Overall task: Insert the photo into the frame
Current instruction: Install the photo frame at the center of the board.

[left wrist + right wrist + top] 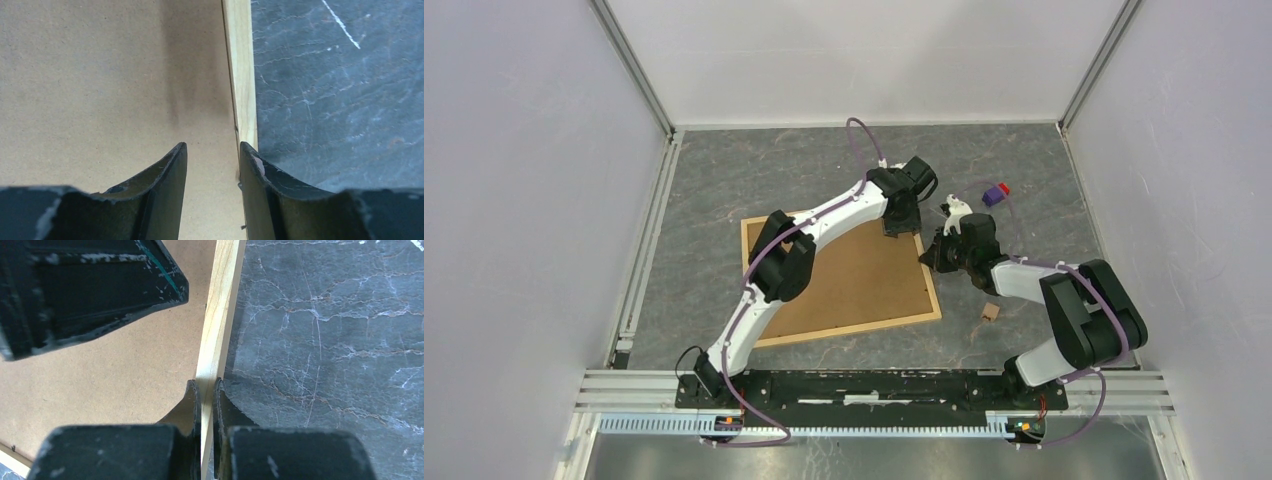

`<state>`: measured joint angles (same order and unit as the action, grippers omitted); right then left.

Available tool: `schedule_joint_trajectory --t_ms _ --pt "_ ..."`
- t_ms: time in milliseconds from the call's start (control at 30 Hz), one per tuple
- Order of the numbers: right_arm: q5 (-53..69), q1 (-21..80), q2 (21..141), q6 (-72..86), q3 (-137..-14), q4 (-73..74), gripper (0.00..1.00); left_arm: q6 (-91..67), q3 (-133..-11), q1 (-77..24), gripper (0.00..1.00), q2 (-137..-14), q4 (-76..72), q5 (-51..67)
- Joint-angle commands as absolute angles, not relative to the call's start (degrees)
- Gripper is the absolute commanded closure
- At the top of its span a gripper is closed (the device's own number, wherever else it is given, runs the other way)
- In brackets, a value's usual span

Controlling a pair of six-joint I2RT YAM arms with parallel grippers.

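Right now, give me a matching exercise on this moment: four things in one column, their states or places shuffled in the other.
Things:
1. left gripper
2. right gripper
3. frame
4. purple block

States or places:
A. lying back side up
B. shut on the frame's wooden edge strip
C. apart from the frame, off its far right corner
D. open over the frame's back, close to its edge

Pairs: 1-D, 2-B, 3-A, 4-C
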<state>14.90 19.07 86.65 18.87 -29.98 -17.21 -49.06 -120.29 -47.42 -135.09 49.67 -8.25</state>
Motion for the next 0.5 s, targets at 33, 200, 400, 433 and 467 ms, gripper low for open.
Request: schedule_joint_trajectory --t_ms 33,200,400,433,467 --pt "16.49 19.77 89.12 18.61 -27.78 -13.96 1.00 -51.86 -126.49 -48.00 0.50 -138.38 55.17 -12.92" --pt "16.87 19.73 89.55 18.72 -27.43 -14.45 1.00 -52.51 -128.71 -48.68 0.49 -141.13 56.05 -11.88" --pt "17.31 19.77 89.51 18.84 -26.96 -14.99 1.00 -53.51 -129.73 -48.95 0.48 -142.61 56.78 -13.03" --pt "17.40 19.73 89.52 18.88 -26.87 -15.03 1.00 -53.53 -129.80 -48.96 0.48 -142.72 56.78 -13.12" --pt "17.52 19.77 89.57 18.81 -26.86 -15.10 1.00 -53.53 -129.99 -48.96 0.48 -142.91 56.78 -13.22"
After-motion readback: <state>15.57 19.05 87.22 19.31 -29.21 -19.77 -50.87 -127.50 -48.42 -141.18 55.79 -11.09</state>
